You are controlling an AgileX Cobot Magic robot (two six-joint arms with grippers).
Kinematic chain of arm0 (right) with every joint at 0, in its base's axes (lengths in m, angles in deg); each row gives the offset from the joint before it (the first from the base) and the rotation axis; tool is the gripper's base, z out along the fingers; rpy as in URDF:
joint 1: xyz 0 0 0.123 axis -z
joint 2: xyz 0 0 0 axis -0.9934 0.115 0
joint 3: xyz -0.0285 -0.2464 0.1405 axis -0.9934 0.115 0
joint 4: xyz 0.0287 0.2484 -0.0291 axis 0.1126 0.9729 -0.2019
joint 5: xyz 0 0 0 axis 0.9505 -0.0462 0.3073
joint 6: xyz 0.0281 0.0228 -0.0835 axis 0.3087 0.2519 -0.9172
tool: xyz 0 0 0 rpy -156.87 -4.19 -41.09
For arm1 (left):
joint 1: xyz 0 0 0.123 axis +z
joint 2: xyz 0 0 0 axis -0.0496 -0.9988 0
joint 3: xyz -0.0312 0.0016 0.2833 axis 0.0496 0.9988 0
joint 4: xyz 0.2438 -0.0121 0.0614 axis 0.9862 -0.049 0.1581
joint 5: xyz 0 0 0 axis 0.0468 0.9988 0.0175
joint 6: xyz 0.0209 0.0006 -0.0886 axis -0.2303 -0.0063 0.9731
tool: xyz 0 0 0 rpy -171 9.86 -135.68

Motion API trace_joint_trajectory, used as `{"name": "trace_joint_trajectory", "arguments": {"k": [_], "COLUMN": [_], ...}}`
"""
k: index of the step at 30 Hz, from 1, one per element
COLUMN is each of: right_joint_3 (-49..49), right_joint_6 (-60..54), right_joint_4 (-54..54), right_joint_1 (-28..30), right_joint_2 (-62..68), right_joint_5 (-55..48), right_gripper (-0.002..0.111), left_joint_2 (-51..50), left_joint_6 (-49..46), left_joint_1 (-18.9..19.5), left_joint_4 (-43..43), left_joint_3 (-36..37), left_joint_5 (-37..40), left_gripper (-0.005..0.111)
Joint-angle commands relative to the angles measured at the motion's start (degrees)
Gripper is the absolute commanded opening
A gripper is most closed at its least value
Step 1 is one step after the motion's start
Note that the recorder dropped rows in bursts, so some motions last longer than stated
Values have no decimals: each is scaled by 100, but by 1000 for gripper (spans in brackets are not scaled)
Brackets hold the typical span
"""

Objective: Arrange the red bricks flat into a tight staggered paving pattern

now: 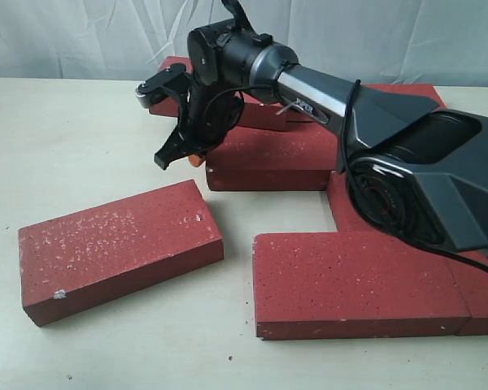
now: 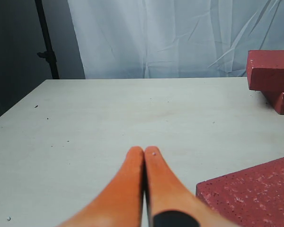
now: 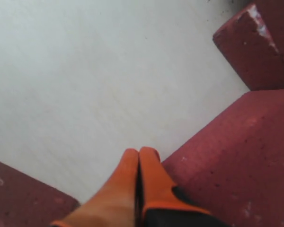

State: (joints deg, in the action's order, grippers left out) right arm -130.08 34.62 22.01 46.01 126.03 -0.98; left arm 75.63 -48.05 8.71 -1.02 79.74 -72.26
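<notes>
Standing by the worktop (image 1: 81, 146), I'd call the paving only partly laid. The front brick (image 1: 358, 284) lies flat nearest me. The middle brick (image 1: 268, 158) lies flat just behind it and set off to the left, which already gives a stagger. The back bricks (image 1: 260, 116) are partly hidden under the arm. 1 loose brick (image 1: 118, 248) lies flat but skewed, apart from the others on the left. The right hand (image 3: 139, 156) has its orange fingers pressed together and carries nothing. It sits low in the gap by the middle brick's left end, just beside that edge, though I can't tell if it touches. The left hand (image 2: 144, 153) is likewise pinched closed and empty, well above bare worktop with a brick corner near it. To my eye the step is nudging, not lifting, with the closed fingers used as a blunt pusher. The middle brick looks like the one to bring in. I'd square it first by pressing its outer corner, then push at the middle of its long side so it slides instead of pivoting. The tips should stay low on the side face, since the rough surface will drag and they could ride up over the top. I'd go slowly and stop once it meets the next brick.
</notes>
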Motion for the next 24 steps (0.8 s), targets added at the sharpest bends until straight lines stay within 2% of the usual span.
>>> {"name": "trace_joint_trajectory", "arguments": {"k": [1, 24], "right_joint_3": [8, 8], "right_joint_6": [-18, 4], "right_joint_4": [-50, -83], "right_joint_1": [71, 389], "right_joint_2": [-83, -93], "right_joint_5": [-153, -635], "right_gripper": [-1, -1], "left_joint_2": [29, 29], "left_joint_6": [24, 24], "left_joint_1": [-23, -23], "left_joint_4": [30, 30], "left_joint_3": [28, 28], "left_joint_5": [-29, -29], "left_gripper": [0, 0]}}
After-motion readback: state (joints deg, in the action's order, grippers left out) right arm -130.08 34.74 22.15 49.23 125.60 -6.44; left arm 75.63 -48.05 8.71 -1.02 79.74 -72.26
